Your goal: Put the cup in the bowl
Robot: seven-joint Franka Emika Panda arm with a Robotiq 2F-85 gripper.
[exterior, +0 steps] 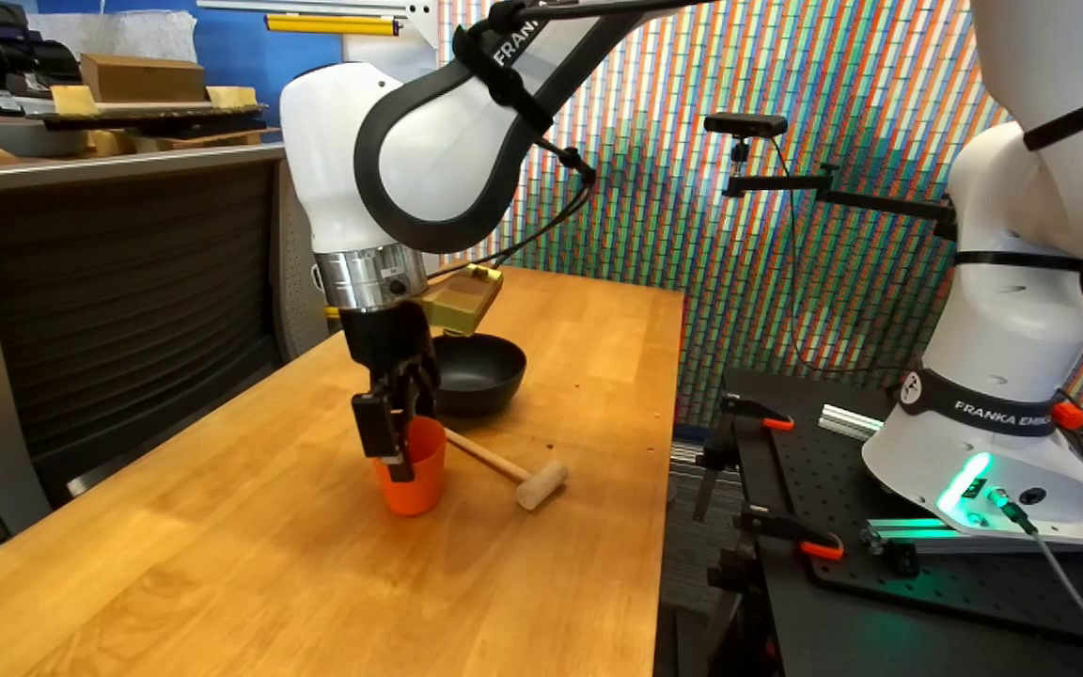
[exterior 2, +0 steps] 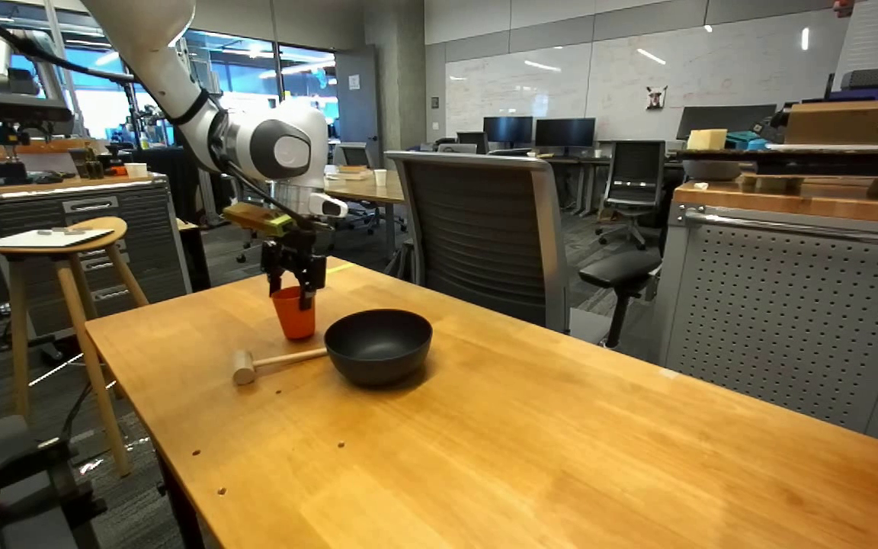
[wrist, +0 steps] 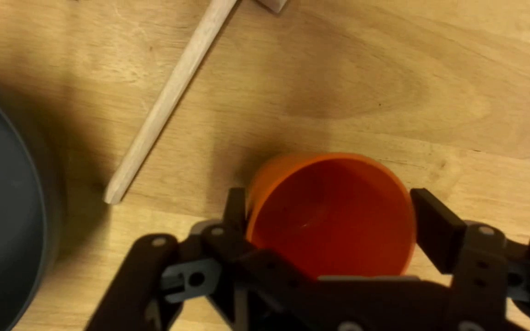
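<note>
The orange-red cup (exterior: 417,491) is between the fingers of my gripper (exterior 2: 291,293), opening up. In the wrist view, one black pad is at each side of the cup (wrist: 338,207), but the gripper (wrist: 330,216) is still wide open, starting to close. The cup (exterior 2: 294,320) is low down by the table; I cannot tell whether its base touches the wood. Part of its near rim is hidden by the gripper. The black bowl (exterior 2: 378,362) stands upright beside the cup, apart from it. It shows at the left edge of the wrist view (wrist: 44,207) and behind the gripper in an exterior view (exterior: 494,390).
A wooden mallet (exterior 2: 244,368) lies on the table (exterior 2: 485,457), its handle end (wrist: 122,184) lying between cup and bowl. A chair (exterior 2: 485,244) stands at one long side of the table. The robot base stand (exterior: 880,564) is at the opposite side.
</note>
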